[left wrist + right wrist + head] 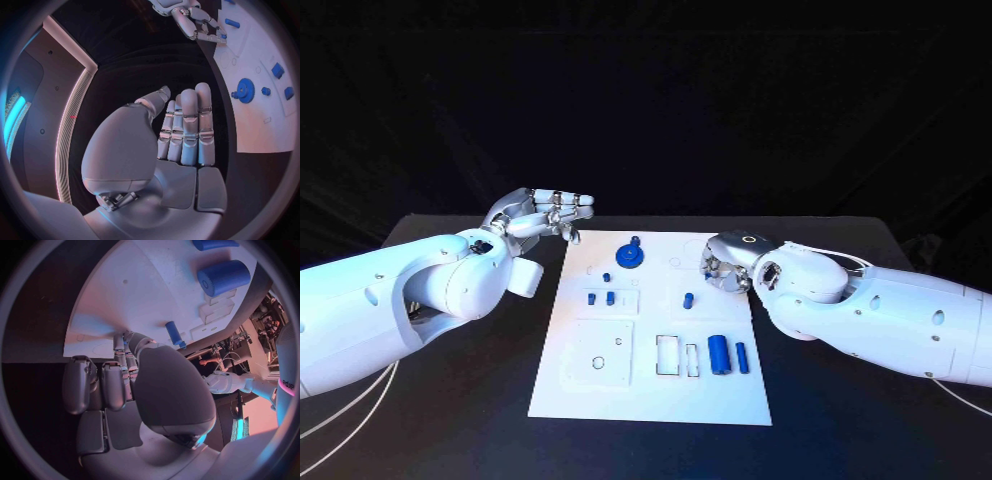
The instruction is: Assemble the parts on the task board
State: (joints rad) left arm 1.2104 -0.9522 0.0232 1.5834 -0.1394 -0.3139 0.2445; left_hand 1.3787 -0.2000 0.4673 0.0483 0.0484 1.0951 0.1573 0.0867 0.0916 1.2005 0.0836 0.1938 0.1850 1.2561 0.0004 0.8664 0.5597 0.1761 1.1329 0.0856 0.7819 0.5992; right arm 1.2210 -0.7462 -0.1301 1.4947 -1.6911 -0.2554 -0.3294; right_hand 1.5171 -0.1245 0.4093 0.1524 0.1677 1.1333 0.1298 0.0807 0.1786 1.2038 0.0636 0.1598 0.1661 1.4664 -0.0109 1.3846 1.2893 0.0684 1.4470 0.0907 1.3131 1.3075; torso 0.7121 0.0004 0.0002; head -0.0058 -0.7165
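Two blue cylinders lie side by side near the front right of the white task board (661, 400), which rests on the black surface (444, 420): a thick cylinder (718, 355) and, just to its right, a thin rod (741, 357). To their left are two shallow rectangular recesses (678, 356), and further left a square outline holding a small ring (599, 363).

Toward the middle of the board sit two small blue pegs (600, 298) close together, and one more small blue pin (688, 299) to their right.

At the far end stands one blue gear (630, 256) with a knob just beyond it.

The right hand (726, 270) hovers over the board's right edge, level with the single pin, its fingers curled down toward the board; nothing is in its grasp that can be seen. The left hand (548, 212) hovers above the surface off the board's far left corner, fingers straight and held together, holding nothing.
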